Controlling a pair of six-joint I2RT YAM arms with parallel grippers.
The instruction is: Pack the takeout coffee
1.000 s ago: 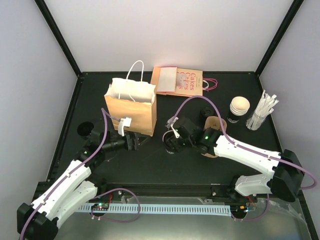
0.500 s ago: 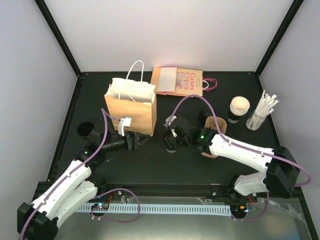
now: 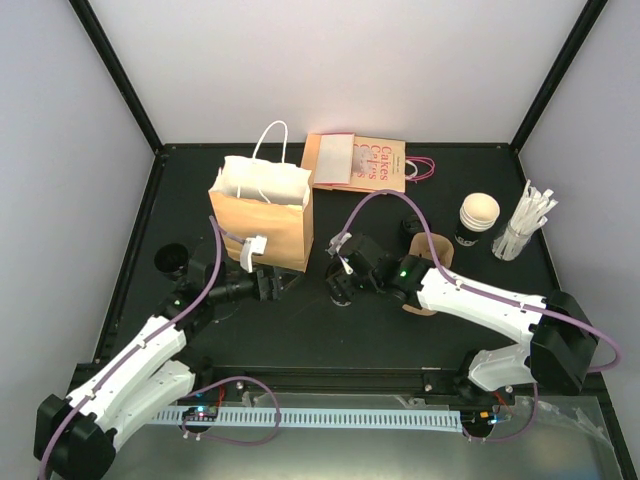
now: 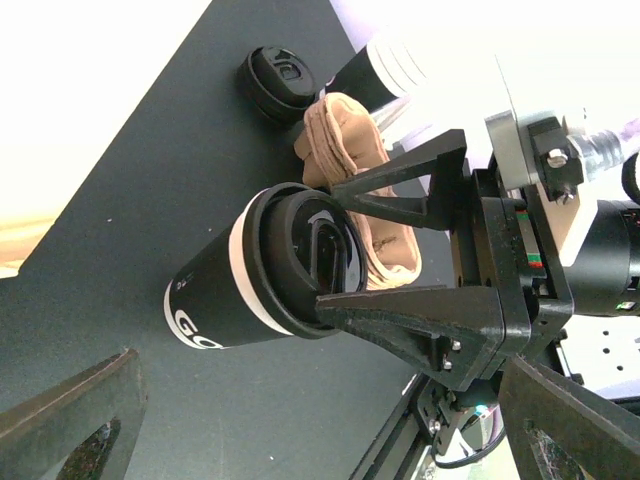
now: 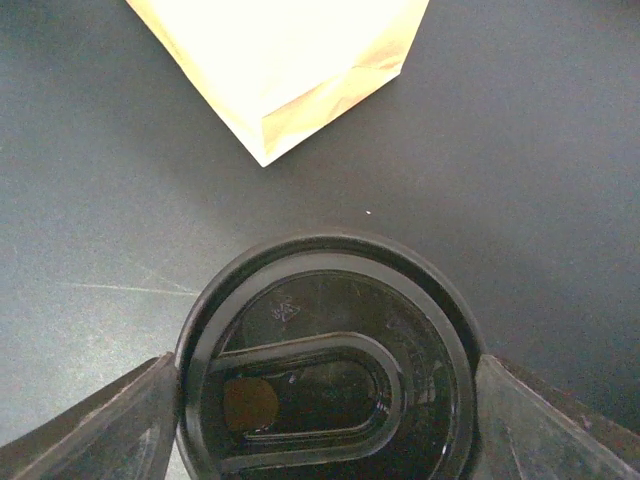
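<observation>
Takeout coffee (image 4: 215, 300): light, crushable paper, so grasp under the lid (image 5: 325, 370). Your right gripper (image 4: 328, 245) straddles it; whether it is clamped, you can't tell.

Top view: high, above and behind the arm bases, facing down and forward; far off, it takes in the whole table (image 3: 330, 330) and the walls.
Left wrist view: low over the table, rolled sideways, facing across to the cup (image 4: 225, 305) and the right gripper (image 4: 330, 245); near.
Right wrist view: straight down on the cup lid, very near; bag (image 5: 290, 60) corner at the top edge.
Shared: cup in both wrist views, and probably the top view, mostly hidden there; bag in top and right wrist; carrier (image 4: 345, 140) in left wrist and top.
</observation>
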